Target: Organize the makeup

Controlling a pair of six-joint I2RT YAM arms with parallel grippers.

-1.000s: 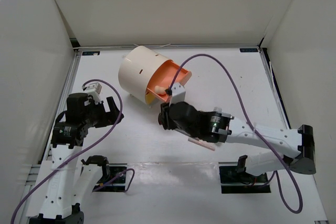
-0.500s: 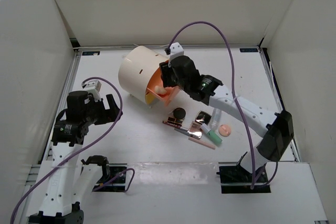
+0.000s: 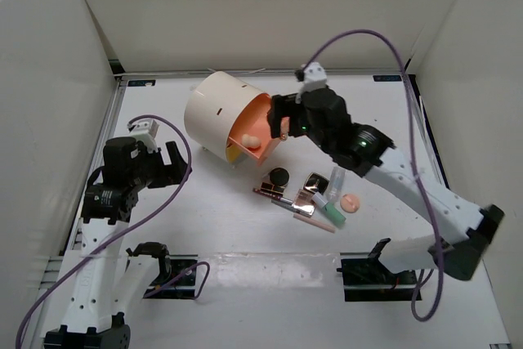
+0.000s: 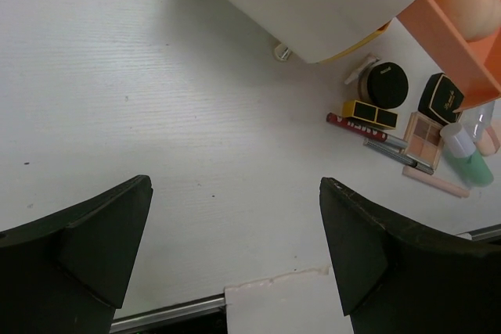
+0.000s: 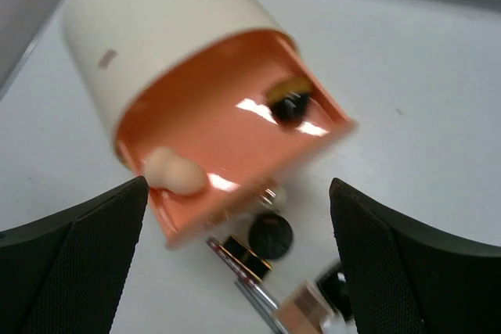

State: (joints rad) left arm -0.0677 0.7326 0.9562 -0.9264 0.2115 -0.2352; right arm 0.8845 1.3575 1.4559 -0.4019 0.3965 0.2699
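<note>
The cream cylinder [image 3: 214, 110] lies on its side on the white table [image 3: 163, 96], its orange front [image 3: 263, 124] turned toward the right arm; small dark slot marks dot its wall, and none of them is lettering. One peach sponge [image 4: 468, 8] sits inside the orange front, at its lower edge; a dark round thing with a gold rim [image 5: 290, 102] lies deeper in the same opening, too blurred to name.

The rest of the makeup lies in a loose cluster on the table just beside the cylinder's mouth, on the side toward the arm bases. The black round compact [image 4: 383, 84] is nearest the cylinder; a black-and-gold bar [image 4: 369, 113] and a red pencil [image 4: 356, 122] lie just past it. Farther from the cylinder come a black square compact [image 4: 440, 98], a rose-gold palette [image 4: 427, 134], a mint tube [image 4: 470, 162] and a pink pencil [image 4: 436, 184]; a second peach sponge [image 3: 350, 202] lies farthest out. Both black compacts carry gold writing and the red pencil carries pale lettering; all of it is too small to read.

The right gripper [image 3: 279, 124] hovers right at the cylinder's orange front, fingers spread wide, nothing between them. The left gripper [image 4: 235, 193] hangs well apart from the cylinder, off its closed end toward the arm bases; its fingers are likewise spread and empty, over bare table.
</note>
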